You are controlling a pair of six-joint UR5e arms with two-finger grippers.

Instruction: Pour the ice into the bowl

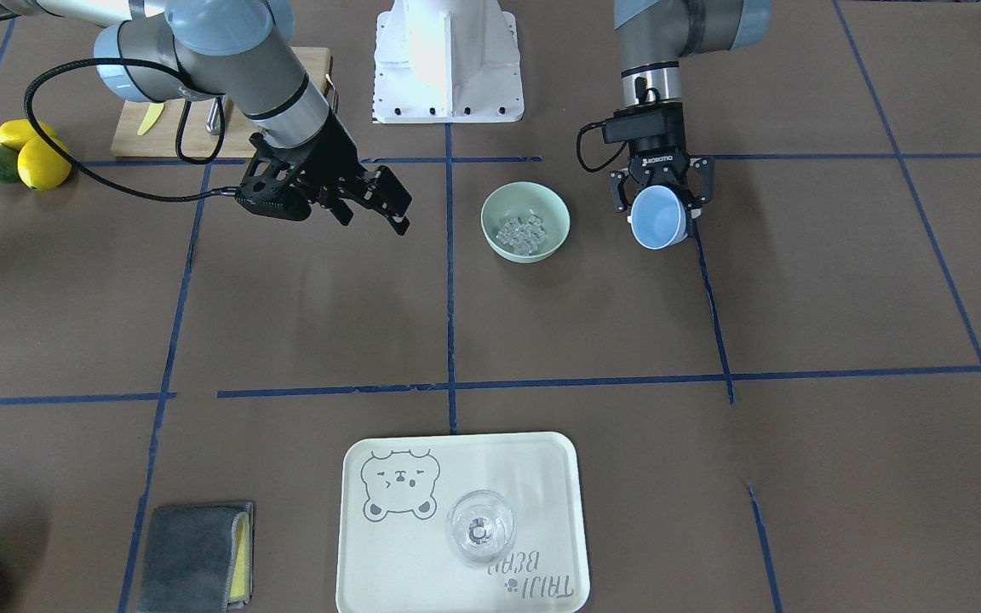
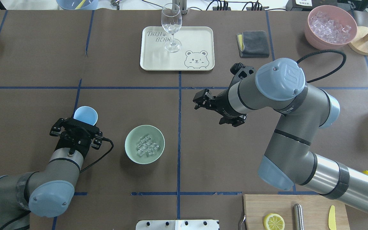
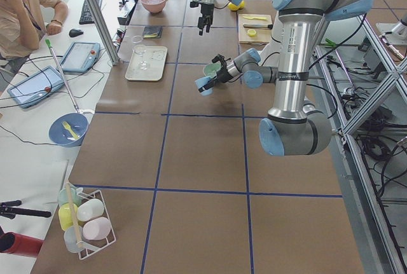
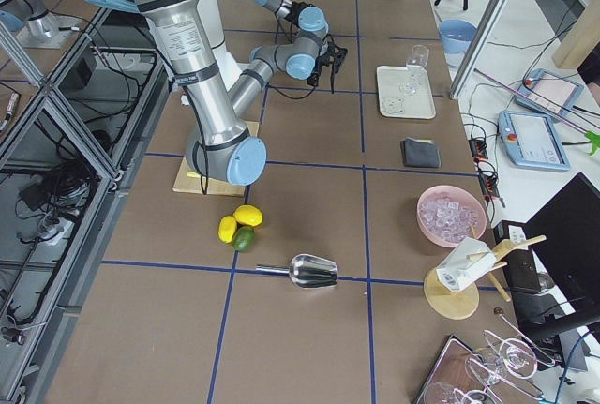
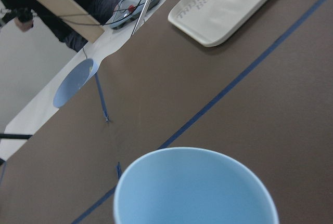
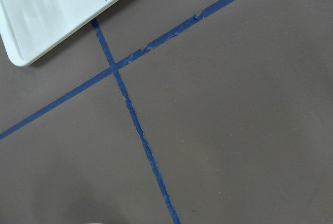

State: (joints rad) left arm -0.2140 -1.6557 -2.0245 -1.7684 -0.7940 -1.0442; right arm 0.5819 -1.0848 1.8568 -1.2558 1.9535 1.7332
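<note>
The pale mint-green bowl stands near the table's middle, and the ice lies inside it as a small heap of clear cubes. To the bowl's left in the overhead view, my left gripper is shut on a light blue cup. The cup looks empty in the left wrist view. It is held apart from the bowl, steeply tilted. My right gripper hangs open above bare table on the bowl's other side, holding nothing.
A cream tray carries a clear wine glass. A grey cloth, a pink bowl of ice, a cutting board with a lemon slice, lemons and a metal scoop sit around the edges.
</note>
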